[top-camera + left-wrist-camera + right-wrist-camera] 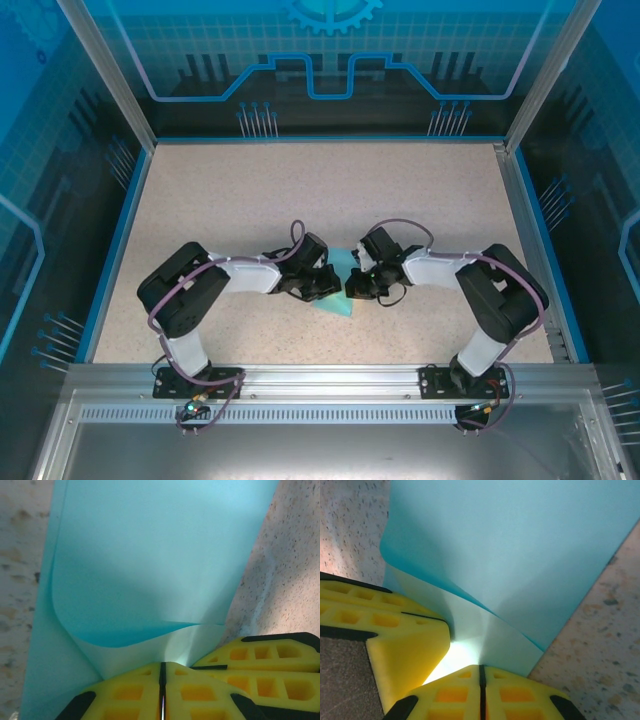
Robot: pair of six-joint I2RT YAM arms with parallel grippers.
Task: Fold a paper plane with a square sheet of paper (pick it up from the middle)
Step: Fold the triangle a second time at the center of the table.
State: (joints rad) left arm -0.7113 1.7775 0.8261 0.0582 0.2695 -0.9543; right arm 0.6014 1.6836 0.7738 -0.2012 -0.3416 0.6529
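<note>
The square sheet of paper is light blue and sits at the table's middle, between my two grippers. My left gripper and right gripper meet tip to tip over it. In the left wrist view the paper bends upward in a curl, and its pale underside runs into the tip of my left gripper, whose jaws are just opening. In the right wrist view the paper shows a crease ending at my right gripper, shut on it. Each wrist view shows the other gripper's yellow fingers close alongside.
The speckled beige table has a blue rim and glass walls on three sides. An aluminium rail carrying both arm bases runs along the near edge. Both arms' elbows stick out sideways towards the table's left and right edges.
</note>
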